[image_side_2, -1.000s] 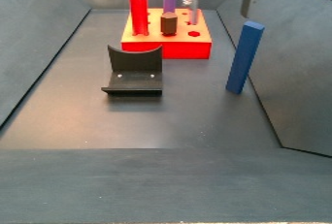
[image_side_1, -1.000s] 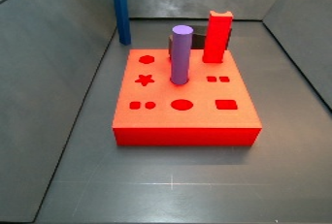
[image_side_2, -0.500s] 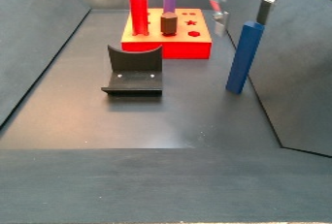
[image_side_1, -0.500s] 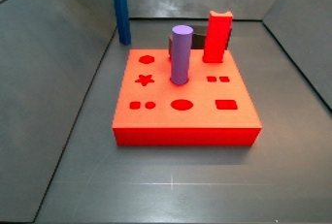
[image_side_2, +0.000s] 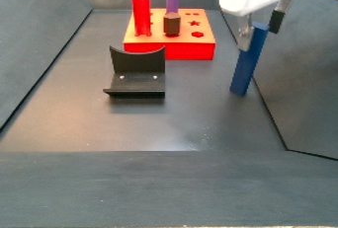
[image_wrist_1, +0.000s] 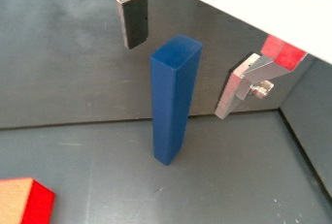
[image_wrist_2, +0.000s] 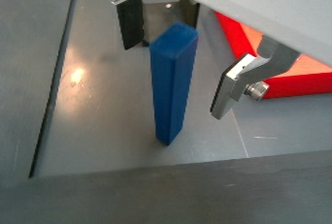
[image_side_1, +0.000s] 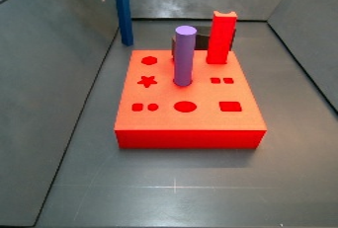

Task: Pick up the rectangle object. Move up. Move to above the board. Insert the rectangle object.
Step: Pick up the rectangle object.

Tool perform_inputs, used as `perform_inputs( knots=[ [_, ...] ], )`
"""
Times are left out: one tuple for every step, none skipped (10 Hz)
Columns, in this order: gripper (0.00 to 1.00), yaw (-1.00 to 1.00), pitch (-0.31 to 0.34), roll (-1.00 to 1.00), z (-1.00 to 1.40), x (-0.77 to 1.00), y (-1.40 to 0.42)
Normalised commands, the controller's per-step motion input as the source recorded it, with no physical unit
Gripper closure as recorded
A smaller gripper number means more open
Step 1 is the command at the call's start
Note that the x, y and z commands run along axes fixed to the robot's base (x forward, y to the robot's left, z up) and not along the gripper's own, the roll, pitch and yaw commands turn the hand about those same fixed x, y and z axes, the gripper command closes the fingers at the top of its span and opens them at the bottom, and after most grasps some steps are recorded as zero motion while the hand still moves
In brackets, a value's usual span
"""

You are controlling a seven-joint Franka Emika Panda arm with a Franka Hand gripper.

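Observation:
The rectangle object is a tall dark-blue bar (image_side_1: 123, 15) that stands upright on the floor by the wall, apart from the board; it also shows in a side view (image_side_2: 246, 59). In both wrist views the bar (image_wrist_1: 173, 102) (image_wrist_2: 173, 82) rises between my fingers. My gripper (image_wrist_1: 185, 53) (image_wrist_2: 176, 48) is open and straddles the bar's top, with a gap on each side. One finger (image_wrist_1: 134, 19) and the opposite finger (image_wrist_1: 240, 84) do not touch it. The board (image_side_1: 199, 92) (image_side_2: 189, 48) is a red-orange slab with shaped holes.
A purple cylinder (image_side_1: 184, 54) and a red block (image_side_1: 220, 37) stand in the board, with a dark peg (image_side_2: 171, 23) beside them. The fixture (image_side_2: 136, 71) stands on the floor in front of the board. Grey walls run close beside the bar.
My gripper has come down and over the blue bar, so its open fingers now sit on either side of the bar's top. The bar and the board's pieces have not moved.

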Motion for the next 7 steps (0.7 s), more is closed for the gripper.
perform_inputs(
  knots=[
    [0.0,0.13,-0.04,0.0,-0.28,0.0,0.0],
    [0.0,0.0,-0.033,0.0,-0.09,-0.13,0.0],
    [0.0,0.0,-0.047,0.0,0.0,-0.02,0.0],
    [0.0,0.0,0.0,0.0,0.0,0.0,0.0],
    [1.0,0.0,0.0,0.0,0.0,0.0,0.0],
    [1.0,0.0,0.0,0.0,0.0,0.0,0.0],
    [1.0,0.0,0.0,0.0,0.0,0.0,0.0]
  ],
)
